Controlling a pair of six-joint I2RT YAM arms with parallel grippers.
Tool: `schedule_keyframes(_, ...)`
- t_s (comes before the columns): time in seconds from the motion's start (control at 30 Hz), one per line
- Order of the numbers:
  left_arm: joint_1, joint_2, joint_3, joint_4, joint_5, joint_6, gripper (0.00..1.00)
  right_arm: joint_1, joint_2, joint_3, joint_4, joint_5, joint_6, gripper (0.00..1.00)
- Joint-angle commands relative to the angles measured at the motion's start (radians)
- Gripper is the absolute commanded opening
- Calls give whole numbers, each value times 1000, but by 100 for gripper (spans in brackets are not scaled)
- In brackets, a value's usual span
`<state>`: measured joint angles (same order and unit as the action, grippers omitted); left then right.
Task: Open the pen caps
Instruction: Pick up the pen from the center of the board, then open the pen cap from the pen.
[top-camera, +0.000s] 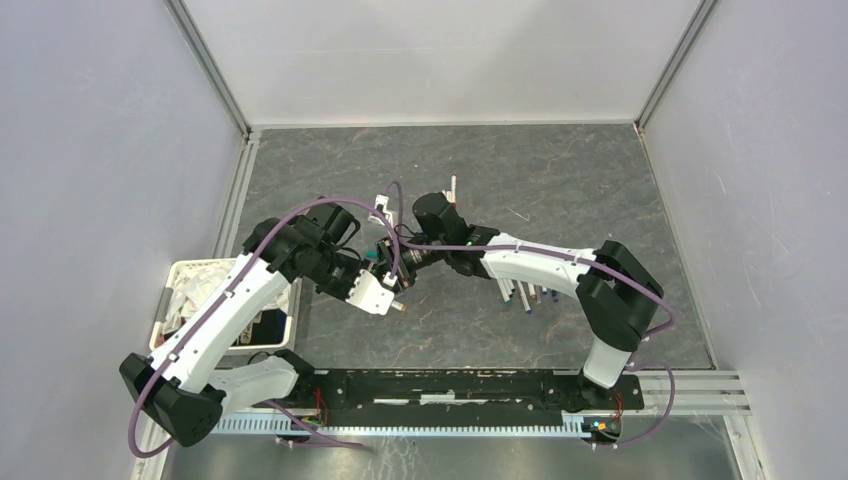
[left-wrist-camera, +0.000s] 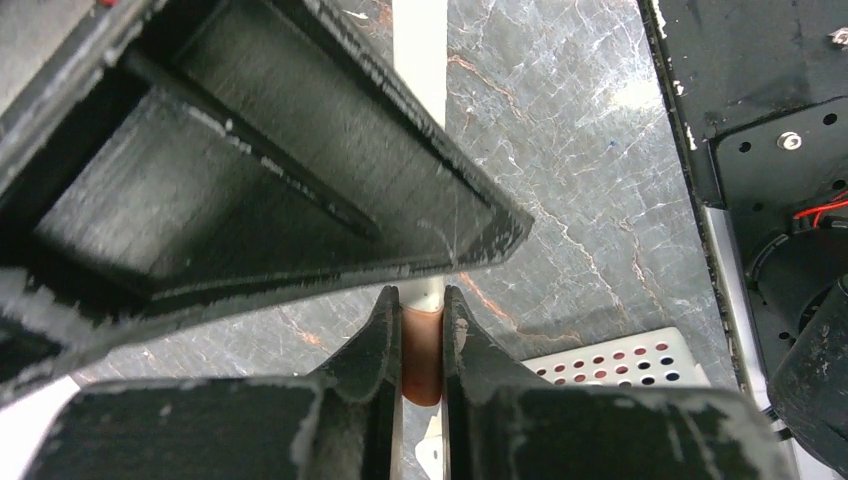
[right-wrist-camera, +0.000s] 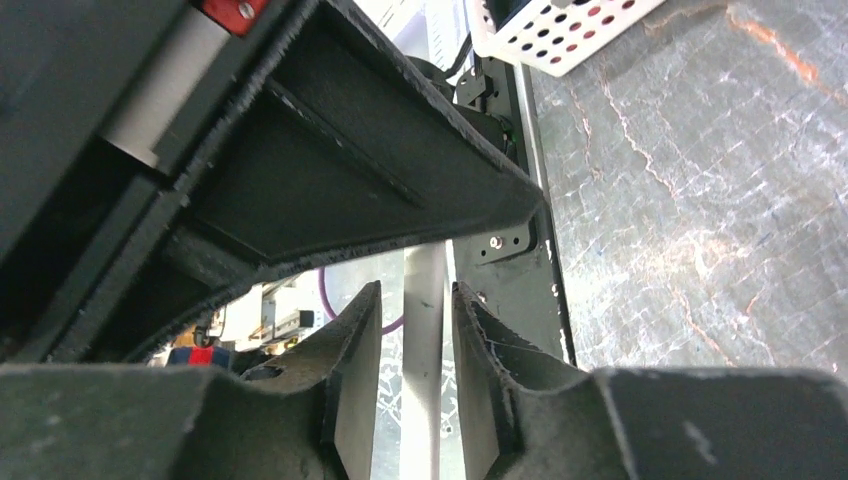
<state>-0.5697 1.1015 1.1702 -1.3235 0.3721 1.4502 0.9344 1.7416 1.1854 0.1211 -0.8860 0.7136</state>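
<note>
My left tool is clenched on the orange pen cap, lower centre. My right tool flanks the pen's white barrel, grip unclear. Light, stiff, slick plastic, I judge: hold the barrel near the cap, pull straight.

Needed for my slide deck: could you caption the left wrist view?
Left end effector pinching the reddish-brown cap of a white pen above the marbled table.

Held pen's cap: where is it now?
Left wrist view: the orange cap is pinched in the left pincer, white barrel running out ahead. Top view puts that mid-table, beside the right pincer, left of the loose pens.
</note>
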Motion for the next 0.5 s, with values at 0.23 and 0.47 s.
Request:
schedule_keyframes(0.23,-7,3,28,11,-1,-44,2,20,17,13,94,-12,14,36)
schedule_keyframes(0.47,-7,18,44,24,-1,-59,2,25,17,8,87,-8,7,3)
